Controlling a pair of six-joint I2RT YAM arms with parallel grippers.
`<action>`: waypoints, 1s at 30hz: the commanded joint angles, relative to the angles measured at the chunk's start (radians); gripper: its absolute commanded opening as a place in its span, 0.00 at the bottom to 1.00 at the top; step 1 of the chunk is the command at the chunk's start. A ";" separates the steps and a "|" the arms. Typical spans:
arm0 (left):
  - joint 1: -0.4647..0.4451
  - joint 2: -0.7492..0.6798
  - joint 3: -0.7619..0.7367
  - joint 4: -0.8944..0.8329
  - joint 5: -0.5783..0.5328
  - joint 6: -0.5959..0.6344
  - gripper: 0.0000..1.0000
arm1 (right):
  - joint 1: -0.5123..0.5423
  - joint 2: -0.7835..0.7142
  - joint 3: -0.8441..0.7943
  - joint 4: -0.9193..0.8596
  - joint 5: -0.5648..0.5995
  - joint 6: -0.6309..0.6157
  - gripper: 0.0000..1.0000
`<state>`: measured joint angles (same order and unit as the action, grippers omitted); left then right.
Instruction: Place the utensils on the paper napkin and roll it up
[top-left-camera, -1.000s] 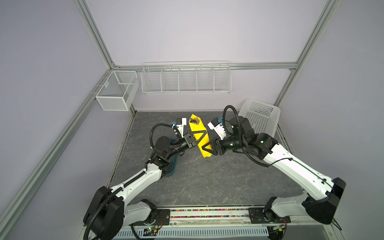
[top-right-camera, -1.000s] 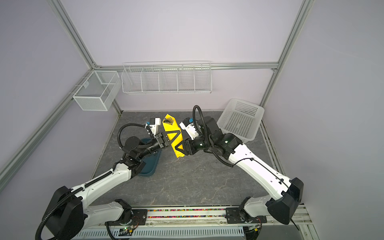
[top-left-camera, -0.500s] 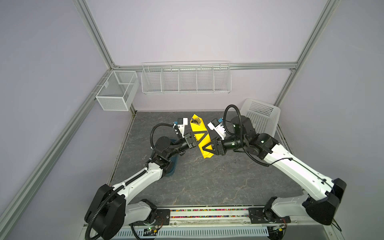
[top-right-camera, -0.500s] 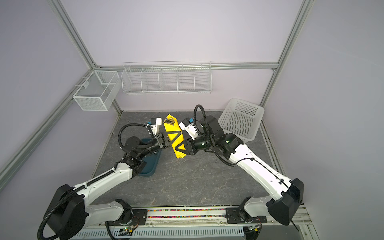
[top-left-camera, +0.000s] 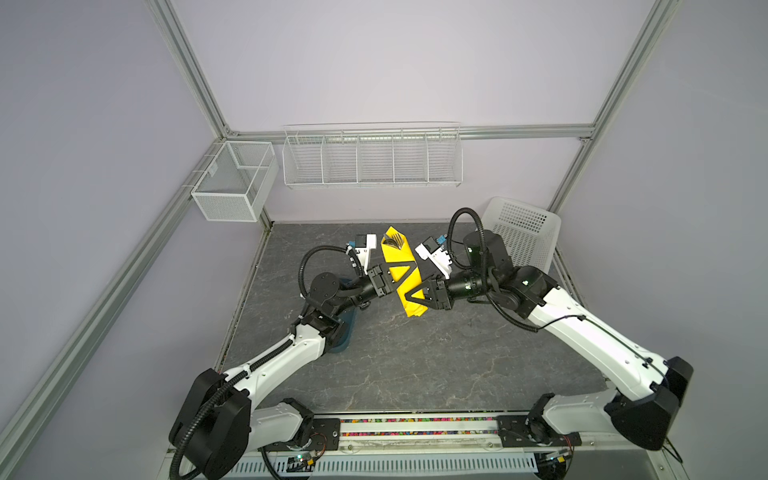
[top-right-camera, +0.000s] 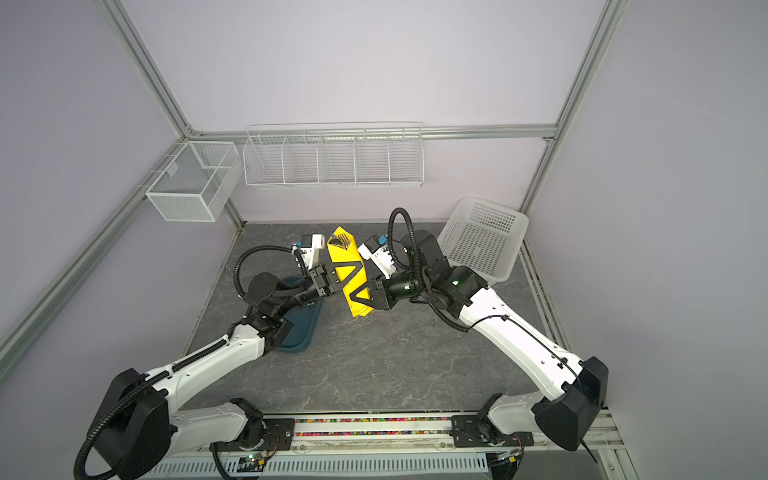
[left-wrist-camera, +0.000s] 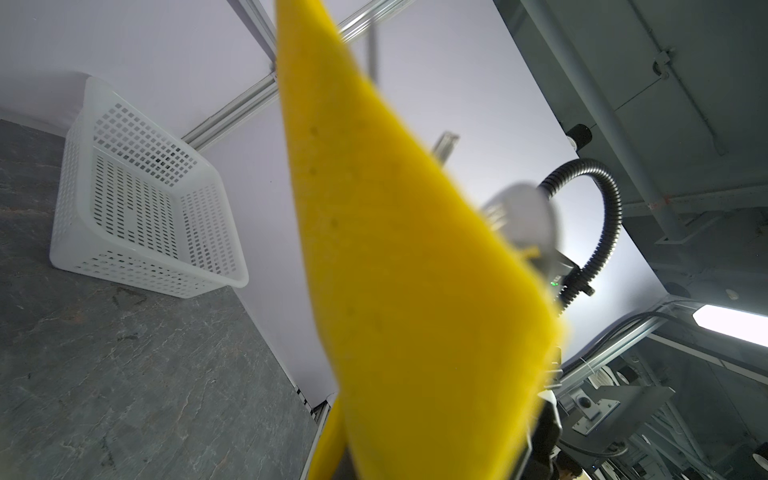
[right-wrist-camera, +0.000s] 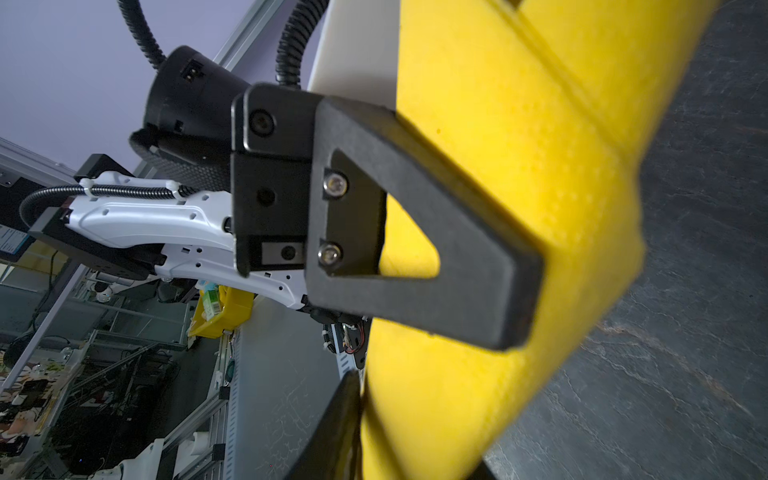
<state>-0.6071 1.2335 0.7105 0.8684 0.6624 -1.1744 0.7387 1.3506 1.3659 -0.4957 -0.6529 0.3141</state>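
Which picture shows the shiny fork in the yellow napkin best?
A top view: the fork tines show sharply at the open end of the paper napkin. The left wrist view shows mostly napkin and a blur of metal; the right wrist view shows napkin but no fork.

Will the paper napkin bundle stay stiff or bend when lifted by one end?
Probably fairly stiff: utensils run inside the paper napkin. The paper bulges around the left gripper, so it likely crushes easily. Utensils may slide out its open end.
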 joint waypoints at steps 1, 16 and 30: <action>0.000 0.001 0.038 0.038 -0.010 -0.004 0.01 | 0.009 0.020 -0.008 0.022 -0.093 -0.008 0.25; 0.000 -0.011 0.018 -0.022 -0.031 0.033 0.22 | -0.021 -0.005 -0.052 0.117 -0.158 0.070 0.13; 0.000 0.005 0.002 -0.053 -0.009 0.041 0.70 | -0.030 -0.036 -0.080 0.187 -0.171 0.112 0.11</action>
<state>-0.6071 1.2335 0.7105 0.8207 0.6510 -1.1397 0.7074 1.3495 1.2957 -0.3710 -0.7872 0.4202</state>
